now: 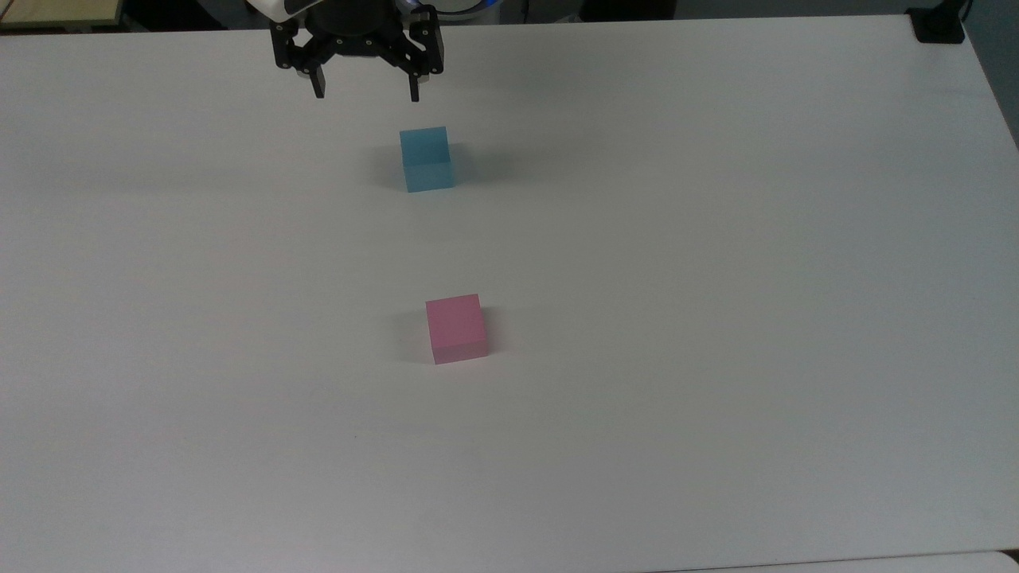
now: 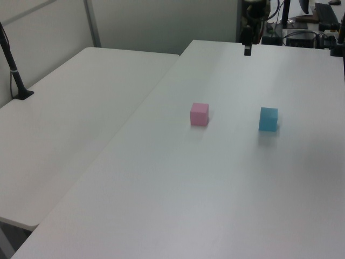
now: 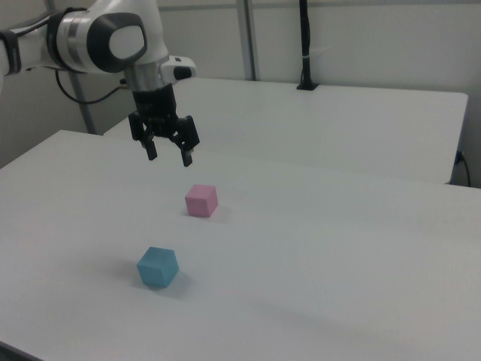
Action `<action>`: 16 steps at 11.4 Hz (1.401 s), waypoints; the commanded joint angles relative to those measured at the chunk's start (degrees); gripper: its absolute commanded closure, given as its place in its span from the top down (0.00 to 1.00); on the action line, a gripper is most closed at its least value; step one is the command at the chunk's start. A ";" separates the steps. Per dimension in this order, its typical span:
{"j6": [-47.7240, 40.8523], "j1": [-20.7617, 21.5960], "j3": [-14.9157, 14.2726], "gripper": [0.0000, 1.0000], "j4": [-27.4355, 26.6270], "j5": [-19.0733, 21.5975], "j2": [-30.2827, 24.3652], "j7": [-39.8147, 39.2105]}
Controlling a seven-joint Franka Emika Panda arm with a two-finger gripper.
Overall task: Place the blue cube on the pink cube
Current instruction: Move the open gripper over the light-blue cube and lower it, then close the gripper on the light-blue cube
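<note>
The blue cube (image 1: 427, 159) (image 2: 268, 118) (image 3: 158, 267) rests on the white table (image 1: 716, 278), with the pink cube (image 1: 455, 328) (image 2: 199, 114) (image 3: 201, 200) apart from it, lower down in the top view. My gripper (image 1: 366, 95) (image 3: 170, 159) hangs open in the air, up and to the left of the blue cube in the top view, with nothing between its black fingers. In the left view one finger (image 2: 247, 49) shows near the table's far edge. In the right view the arm (image 3: 105, 41) reaches in from the upper left.
A second white table (image 2: 70, 129) (image 3: 338, 120) adjoins this one, carrying a black clamped post (image 2: 13, 70) (image 3: 304, 45). A black clamp (image 1: 938, 24) sits at the top view's upper right corner. Desks with equipment (image 2: 302, 21) stand beyond the far edge.
</note>
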 commanded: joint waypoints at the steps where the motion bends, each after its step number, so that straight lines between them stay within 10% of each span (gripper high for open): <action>1: 3.66 0.57 0.57 1.00 -12.01 -0.20 -6.83 -1.28; 8: 21.14 1.37 0.84 1.00 -31.98 -2.04 -9.58 -4.01; 16: 30.14 4.88 0.84 1.00 -34.73 -8.98 1.15 -1.99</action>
